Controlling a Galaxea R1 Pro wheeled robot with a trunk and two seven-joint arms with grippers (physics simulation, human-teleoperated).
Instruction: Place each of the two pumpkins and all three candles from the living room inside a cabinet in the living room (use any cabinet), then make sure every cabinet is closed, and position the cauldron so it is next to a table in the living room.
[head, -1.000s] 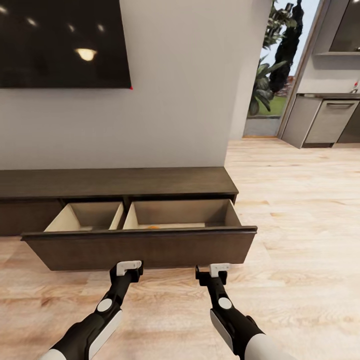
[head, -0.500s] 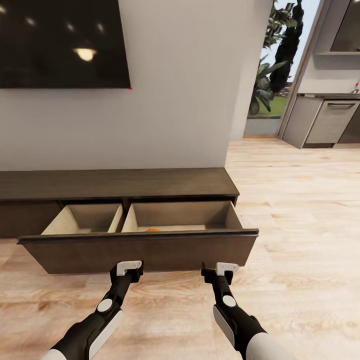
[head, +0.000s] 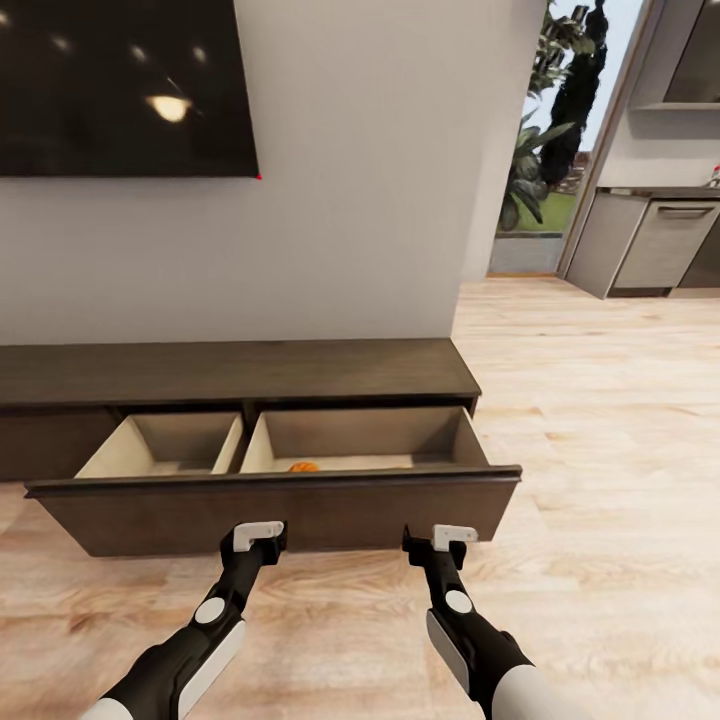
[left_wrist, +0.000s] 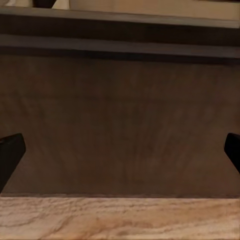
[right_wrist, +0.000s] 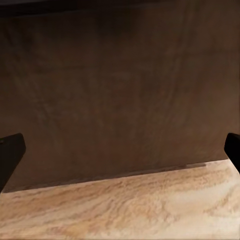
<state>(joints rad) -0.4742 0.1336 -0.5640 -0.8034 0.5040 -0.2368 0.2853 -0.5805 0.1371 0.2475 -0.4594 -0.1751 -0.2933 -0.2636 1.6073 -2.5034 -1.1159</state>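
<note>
Both pincers, left gripper (head: 258, 535) and right gripper (head: 443, 540), stand with fingers spread wide, just before the dark-brown wood drawer front (head: 275, 512) of the long low cabinet (head: 235, 368). Beyond it, inside the pale tan drawer, lies a small orange pumpkin (head: 303, 467).

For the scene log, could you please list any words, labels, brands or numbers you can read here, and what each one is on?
None: no readable text in any view.
The TV screen is black with only light reflections.
The cabinet and its open drawer front are plain wood.
The kitchen units carry no legible marks.
</note>
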